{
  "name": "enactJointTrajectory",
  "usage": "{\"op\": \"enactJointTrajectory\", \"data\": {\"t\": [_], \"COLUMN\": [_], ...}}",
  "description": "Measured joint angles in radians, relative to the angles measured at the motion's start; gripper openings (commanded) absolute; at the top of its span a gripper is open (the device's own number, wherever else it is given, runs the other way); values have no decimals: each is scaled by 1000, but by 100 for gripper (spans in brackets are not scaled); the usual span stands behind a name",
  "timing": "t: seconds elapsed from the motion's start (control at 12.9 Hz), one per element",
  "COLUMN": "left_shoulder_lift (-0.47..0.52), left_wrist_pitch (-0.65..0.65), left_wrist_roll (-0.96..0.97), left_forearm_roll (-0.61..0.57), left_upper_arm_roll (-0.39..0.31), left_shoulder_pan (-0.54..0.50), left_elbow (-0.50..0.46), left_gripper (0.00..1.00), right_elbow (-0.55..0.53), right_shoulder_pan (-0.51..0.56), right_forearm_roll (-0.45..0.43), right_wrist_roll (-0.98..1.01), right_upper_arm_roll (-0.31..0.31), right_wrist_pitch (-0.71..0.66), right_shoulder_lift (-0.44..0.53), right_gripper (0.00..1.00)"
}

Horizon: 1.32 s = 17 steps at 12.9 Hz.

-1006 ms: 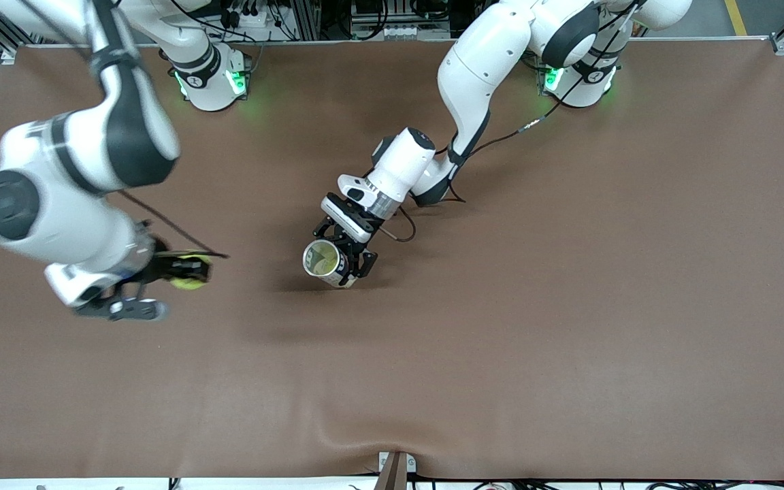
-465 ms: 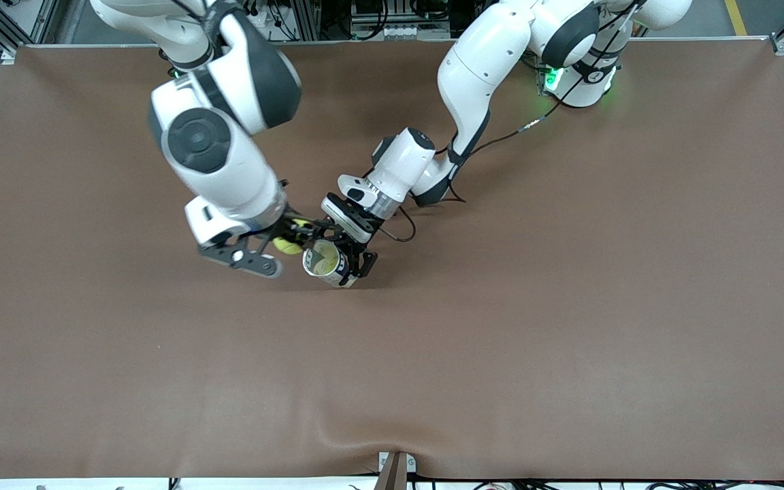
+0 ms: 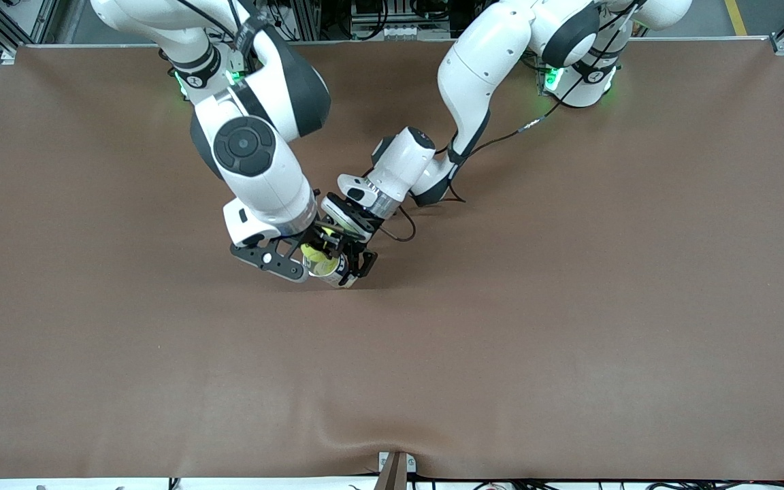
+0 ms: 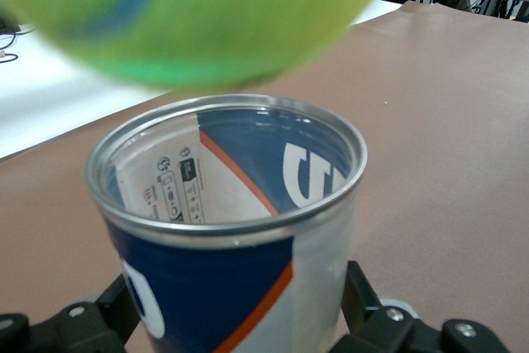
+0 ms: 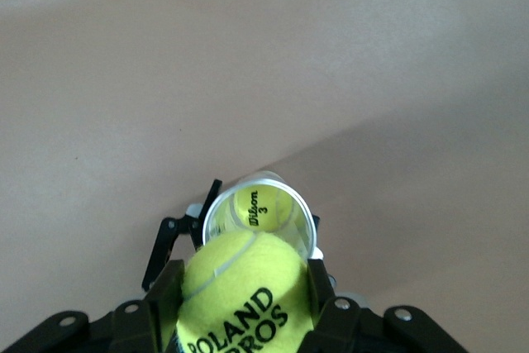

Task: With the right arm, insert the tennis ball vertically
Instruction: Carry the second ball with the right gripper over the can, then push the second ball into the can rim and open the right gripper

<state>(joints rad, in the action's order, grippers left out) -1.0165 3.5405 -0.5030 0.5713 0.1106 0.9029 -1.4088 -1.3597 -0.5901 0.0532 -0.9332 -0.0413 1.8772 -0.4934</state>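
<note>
Front view: you are holding the right gripper (image 3: 316, 253) over the can (image 3: 333, 269), its fingers pinching the tennis ball (image 3: 313, 256). The left gripper (image 3: 351, 262) is clasping the can, jaws spread wide around it, upright on the table (image 3: 569, 306) near its middle.

Left wrist view: the tennis ball (image 4: 198, 14) is hanging just above the can (image 4: 231, 237) rim. Center it over the opening before lowering.

Right wrist view: the tennis ball (image 5: 244, 295) is sitting between the pads (image 5: 318, 299); another ball (image 5: 256, 208) is already lying inside the can (image 5: 216, 214). Keep the descent straight; clearance at the rim is looking slim, while the table (image 5: 248, 55) around is offering open room.
</note>
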Motion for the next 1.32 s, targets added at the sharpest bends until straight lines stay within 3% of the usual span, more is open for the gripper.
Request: {"op": "enactJointTrajectory", "data": {"t": [0.46, 0.54, 0.62, 0.7, 0.77, 1.32], "left_shoulder_lift": [0, 0, 0, 1, 2, 19], "left_wrist_pitch": [0, 0, 0, 1, 2, 8], "left_wrist_roll": [0, 0, 0, 0, 0, 0], "left_forearm_roll": [0, 0, 0, 0, 0, 0], "left_upper_arm_roll": [0, 0, 0, 0, 0, 0], "left_shoulder_pan": [0, 0, 0, 0, 0, 0], "left_elbow": [0, 0, 0, 0, 0, -32], "left_gripper": [100, 100, 100, 100, 100, 100], "right_elbow": [0, 0, 0, 0, 0, 0], "right_shoulder_pan": [-1, -1, -1, -1, -1, 0], "right_forearm_roll": [-52, -53, -54, -54, -55, -56], "right_wrist_roll": [0, 0, 0, 0, 0, 0], "right_upper_arm_roll": [-1, -1, -1, -1, -1, -7], "right_wrist_pitch": [27, 27, 27, 27, 27, 30], "right_shoulder_lift": [-32, -34, -36, -38, -39, -39], "right_gripper": [0, 12, 48, 63, 97, 100]}}
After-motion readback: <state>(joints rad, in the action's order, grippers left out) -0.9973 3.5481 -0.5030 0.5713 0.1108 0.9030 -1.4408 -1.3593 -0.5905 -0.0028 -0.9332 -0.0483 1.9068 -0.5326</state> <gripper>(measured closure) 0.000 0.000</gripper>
